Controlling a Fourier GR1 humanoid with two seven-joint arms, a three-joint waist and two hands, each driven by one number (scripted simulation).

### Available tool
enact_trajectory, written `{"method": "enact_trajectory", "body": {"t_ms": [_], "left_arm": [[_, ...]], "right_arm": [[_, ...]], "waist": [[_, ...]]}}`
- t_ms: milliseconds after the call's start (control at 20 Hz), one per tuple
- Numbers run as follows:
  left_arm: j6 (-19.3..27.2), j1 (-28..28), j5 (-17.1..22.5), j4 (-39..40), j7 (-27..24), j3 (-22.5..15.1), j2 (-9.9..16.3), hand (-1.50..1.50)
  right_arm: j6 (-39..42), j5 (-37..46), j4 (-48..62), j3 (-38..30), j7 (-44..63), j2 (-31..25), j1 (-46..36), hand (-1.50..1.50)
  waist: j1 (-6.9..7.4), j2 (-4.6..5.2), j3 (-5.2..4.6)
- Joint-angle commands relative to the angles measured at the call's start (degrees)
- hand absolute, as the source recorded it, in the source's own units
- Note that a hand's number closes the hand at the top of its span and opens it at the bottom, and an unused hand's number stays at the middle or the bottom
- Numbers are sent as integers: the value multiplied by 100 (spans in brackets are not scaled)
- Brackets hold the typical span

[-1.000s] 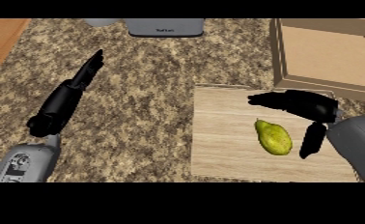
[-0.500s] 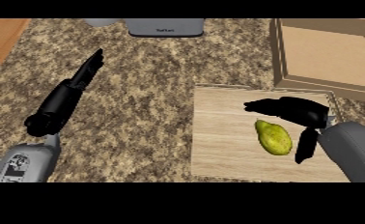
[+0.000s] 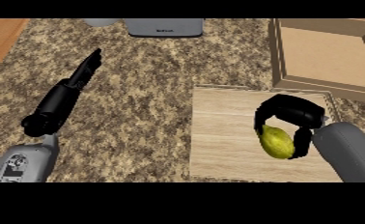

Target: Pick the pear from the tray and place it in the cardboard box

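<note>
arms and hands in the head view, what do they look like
Both forearms are smooth grey shells ending in glossy black hands. The left forearm carries small dark markings near the lower edge; its left hand is long and slim. The right forearm is rounded and plain, its right hand bulkier, black fingers included.

The right hand (image 3: 298, 114) curls over the pear (image 3: 276, 142) and leaves its top in view. The cardboard box (image 3: 317, 54) at the counter's far right corner runs off the picture's edge. The grey thing (image 3: 164, 27) at the far edge shows only partly.

right hand (image 3: 291, 114) — now curled round pear (image 3: 276, 142)
</note>
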Motion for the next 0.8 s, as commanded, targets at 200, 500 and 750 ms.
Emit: {"method": "enact_trajectory", "body": {"t_ms": [200, 500, 750], "left_arm": [[57, 220, -237, 24, -291, -51, -165, 0], [-219, -26, 116, 125, 18, 256, 8, 0], [-30, -46, -143, -26, 192, 97, -142, 0]], "right_arm": [[-290, -213, -319, -480, -549, 192, 213, 150], [-1752, 1056, -1471, -19, -1015, -557, 881, 150], [-1895, 654, -2482, -682, -1086, -666, 889, 150]], "waist": [[-23, 11, 40], [-134, -18, 39], [-134, -22, 38]]}}
